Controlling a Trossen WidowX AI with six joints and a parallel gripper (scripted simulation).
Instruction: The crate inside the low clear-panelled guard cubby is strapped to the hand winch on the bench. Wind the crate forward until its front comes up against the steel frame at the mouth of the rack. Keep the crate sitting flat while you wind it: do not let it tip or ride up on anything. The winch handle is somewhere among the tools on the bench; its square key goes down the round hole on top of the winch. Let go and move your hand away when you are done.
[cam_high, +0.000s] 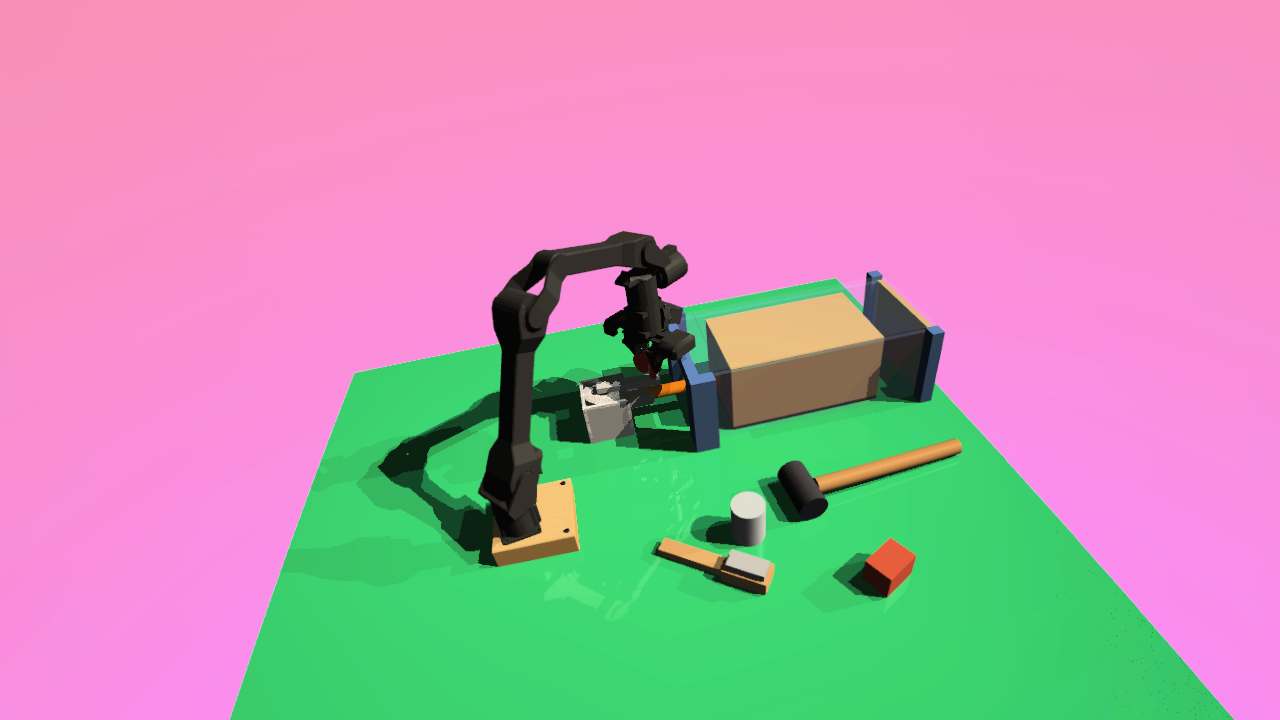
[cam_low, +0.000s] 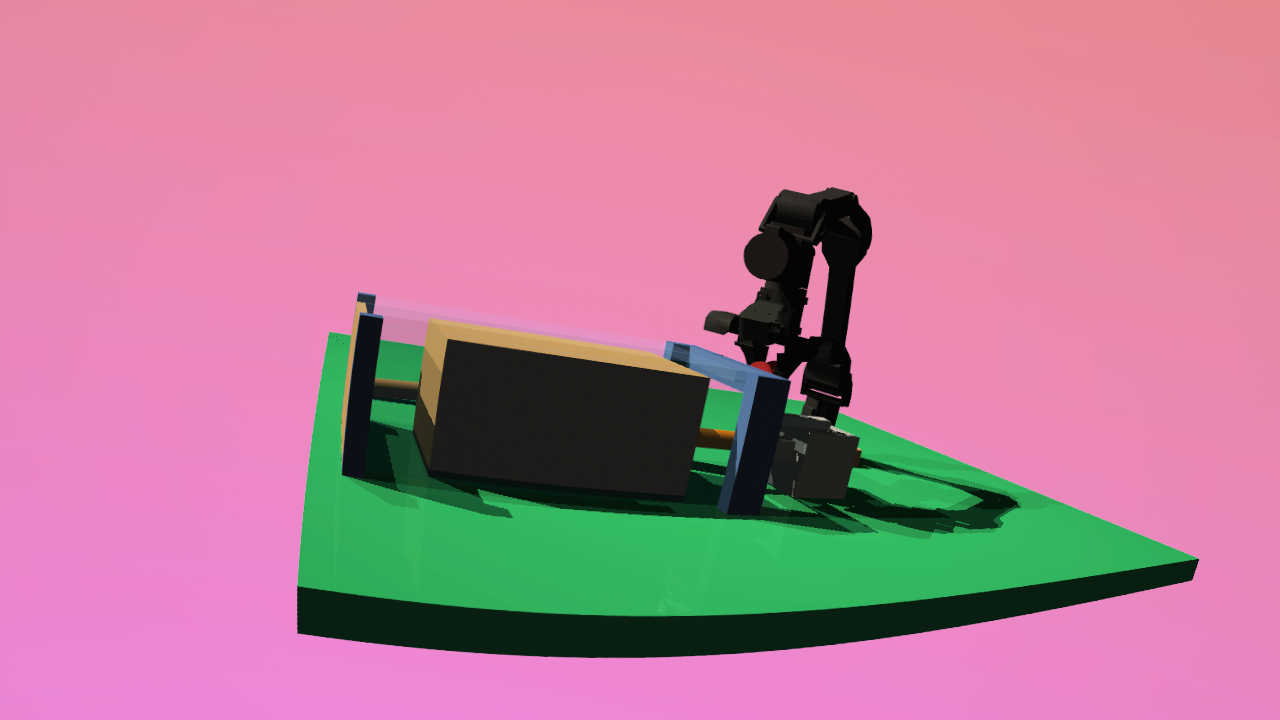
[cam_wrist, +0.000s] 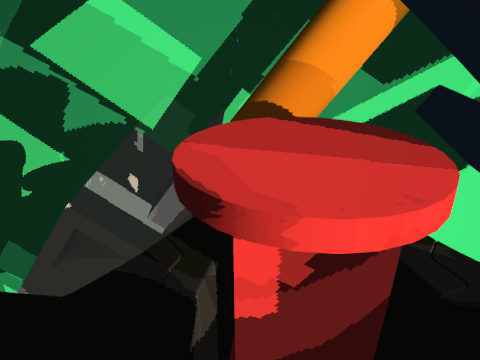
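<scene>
Crate (cam_high: 792, 358) (cam_low: 568, 416) sits flat inside the clear-panelled cubby in the top view, short of the blue front frame (cam_high: 704, 411) (cam_low: 756, 445); the end effector (cam_high: 646, 362) (cam_low: 760, 365) (cam_wrist: 315, 280) is above the winch (cam_high: 606, 416) (cam_low: 825, 461).

Exterior view: a gap separates crate and frame, bridged by an orange rod (cam_high: 669, 388) (cam_low: 715, 437) (cam_wrist: 325, 65).

Wrist view: the end effector grasps the red knob (cam_high: 643, 361) (cam_low: 762, 368) (cam_wrist: 320, 185).
</scene>
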